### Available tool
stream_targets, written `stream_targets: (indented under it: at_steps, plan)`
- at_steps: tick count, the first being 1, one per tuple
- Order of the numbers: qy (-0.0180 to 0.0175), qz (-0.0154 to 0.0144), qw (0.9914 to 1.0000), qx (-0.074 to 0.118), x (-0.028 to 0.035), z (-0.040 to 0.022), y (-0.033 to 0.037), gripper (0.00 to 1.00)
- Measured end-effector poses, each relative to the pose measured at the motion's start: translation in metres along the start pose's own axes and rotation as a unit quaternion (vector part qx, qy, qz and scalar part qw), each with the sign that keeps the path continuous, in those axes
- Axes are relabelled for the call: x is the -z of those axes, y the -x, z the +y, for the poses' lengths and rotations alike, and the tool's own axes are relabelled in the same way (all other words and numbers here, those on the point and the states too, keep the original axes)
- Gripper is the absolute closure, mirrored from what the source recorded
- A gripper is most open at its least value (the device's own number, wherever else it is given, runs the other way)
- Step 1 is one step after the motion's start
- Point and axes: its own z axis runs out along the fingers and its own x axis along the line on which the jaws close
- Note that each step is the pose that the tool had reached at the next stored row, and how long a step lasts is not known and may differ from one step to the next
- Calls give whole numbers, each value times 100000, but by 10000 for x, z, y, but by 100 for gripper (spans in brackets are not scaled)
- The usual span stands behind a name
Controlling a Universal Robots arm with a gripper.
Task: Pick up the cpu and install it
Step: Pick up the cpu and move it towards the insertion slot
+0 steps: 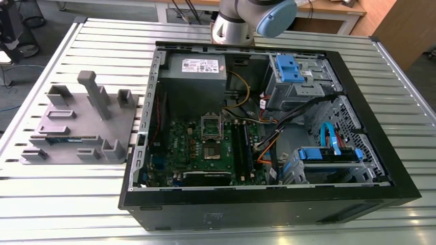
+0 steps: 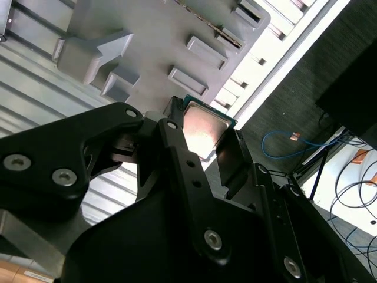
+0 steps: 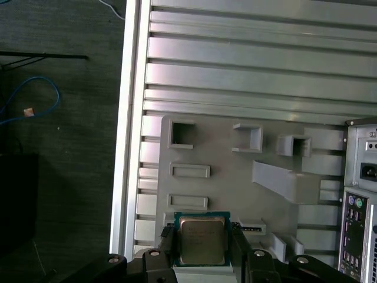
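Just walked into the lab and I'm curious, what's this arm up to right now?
The gripper has its fingers closed on the cpu, holding it by two opposite edges over the grey tray on the table. The open case lies beside the tray; the cpu isn't on its motherboard yet.

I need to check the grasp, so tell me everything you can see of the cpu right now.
The cpu is a small flat square chip: a shiny silver-grey metal lid on a green board whose edge shows around it. In both wrist views it sits clamped between the black fingers of the pincer, gripped on two opposite edges, metal face showing. It is held above the grey parts tray on the slatted metal table.
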Motion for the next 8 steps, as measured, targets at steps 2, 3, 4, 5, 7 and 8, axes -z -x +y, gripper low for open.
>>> stream_targets:
  at_steps: [2,3,4,5,7,8]
  plan:
    - [5,-7,100000,1,0,0,0,53]
    - [5,-9,100000,-1,0,0,0,53]
    - [3,-7,100000,1,0,0,0,53]
    - [-1,2,100000,2,1,0,1,53]
    - [-4,12,100000,8,2,-1,12,53]
    - [1,0,100000,9,0,-2,21,53]
